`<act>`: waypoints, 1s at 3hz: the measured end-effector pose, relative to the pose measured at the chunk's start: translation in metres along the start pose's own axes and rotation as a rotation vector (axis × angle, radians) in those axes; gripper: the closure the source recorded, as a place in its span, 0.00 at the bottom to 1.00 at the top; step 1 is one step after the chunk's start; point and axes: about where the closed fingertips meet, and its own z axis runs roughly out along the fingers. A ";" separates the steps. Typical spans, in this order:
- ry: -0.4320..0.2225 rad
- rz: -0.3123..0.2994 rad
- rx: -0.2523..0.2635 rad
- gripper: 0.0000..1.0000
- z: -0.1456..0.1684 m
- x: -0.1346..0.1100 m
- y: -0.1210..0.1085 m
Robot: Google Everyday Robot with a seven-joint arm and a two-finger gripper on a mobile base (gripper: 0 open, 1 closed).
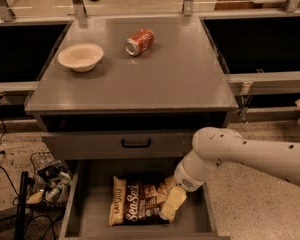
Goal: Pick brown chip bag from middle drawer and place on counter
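Observation:
The brown chip bag (135,201) lies flat on the floor of the open middle drawer (92,209), with "Late July" and "Sea Salt" lettering facing up. My white arm comes in from the right and reaches down into the drawer. My gripper (171,204) is at the bag's right end, with a cream-yellow finger (172,202) resting on or against it. The counter (155,79) is above, with the closed drawer front and its black handle (136,144) just under it.
A cream bowl (80,57) sits at the counter's back left. An orange-red soda can (139,42) lies on its side at the back middle. Cables and a wire basket of clutter (47,181) lie on the floor left of the drawer.

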 end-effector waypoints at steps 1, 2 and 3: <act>-0.049 0.027 -0.021 0.00 0.015 -0.005 -0.007; -0.052 0.027 -0.016 0.00 0.019 -0.005 -0.006; -0.068 0.051 -0.030 0.00 0.034 -0.006 -0.009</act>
